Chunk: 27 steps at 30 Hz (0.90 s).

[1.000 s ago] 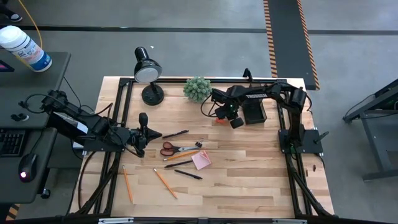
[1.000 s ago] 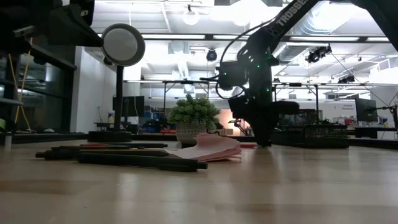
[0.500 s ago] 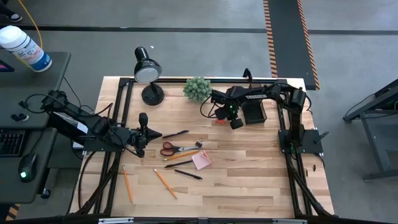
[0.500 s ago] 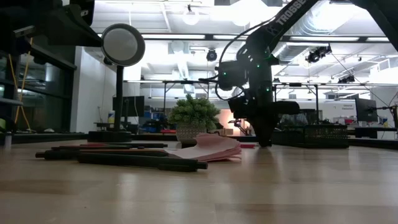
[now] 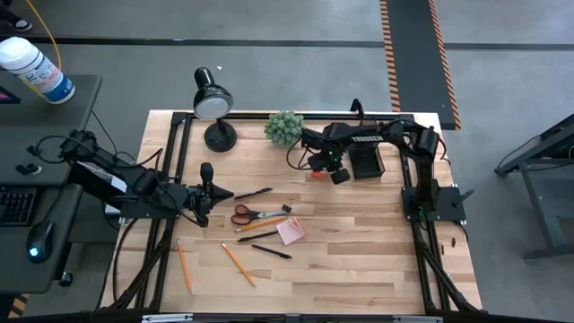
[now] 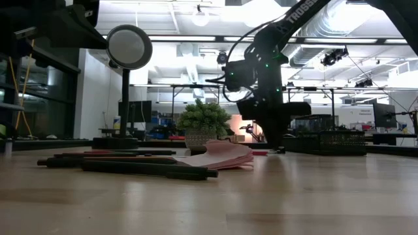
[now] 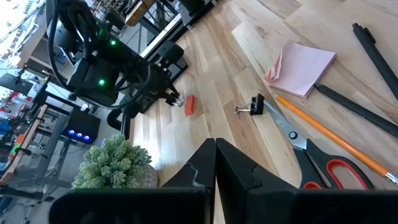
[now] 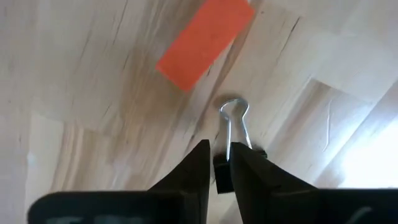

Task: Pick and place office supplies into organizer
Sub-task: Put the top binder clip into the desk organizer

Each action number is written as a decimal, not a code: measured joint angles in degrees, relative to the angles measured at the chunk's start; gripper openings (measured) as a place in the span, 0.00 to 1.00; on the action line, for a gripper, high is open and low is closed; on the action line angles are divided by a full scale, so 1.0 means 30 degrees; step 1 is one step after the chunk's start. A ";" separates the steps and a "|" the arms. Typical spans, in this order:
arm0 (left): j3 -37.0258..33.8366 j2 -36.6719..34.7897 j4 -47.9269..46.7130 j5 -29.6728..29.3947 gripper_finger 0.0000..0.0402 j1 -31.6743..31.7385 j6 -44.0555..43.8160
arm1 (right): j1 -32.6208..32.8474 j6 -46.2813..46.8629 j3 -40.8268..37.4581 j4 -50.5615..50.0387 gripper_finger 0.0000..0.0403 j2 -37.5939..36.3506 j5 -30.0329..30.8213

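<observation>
Wooden table: organizer partly hidden by right gripper, clamped on binder clip. Left gripper shut. Three pencils counted.

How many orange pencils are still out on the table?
3. One pencil lies at the lower left of the high view, a second just right of it, a third beside the scissors. The organizer could hide more.
</observation>
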 joint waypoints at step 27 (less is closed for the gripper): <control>0.0000 0.0004 -0.0007 0.0000 0.00 0.0005 0.0005 | -0.0663 -0.0058 0.0124 0.0310 0.07 0.1785 -0.1256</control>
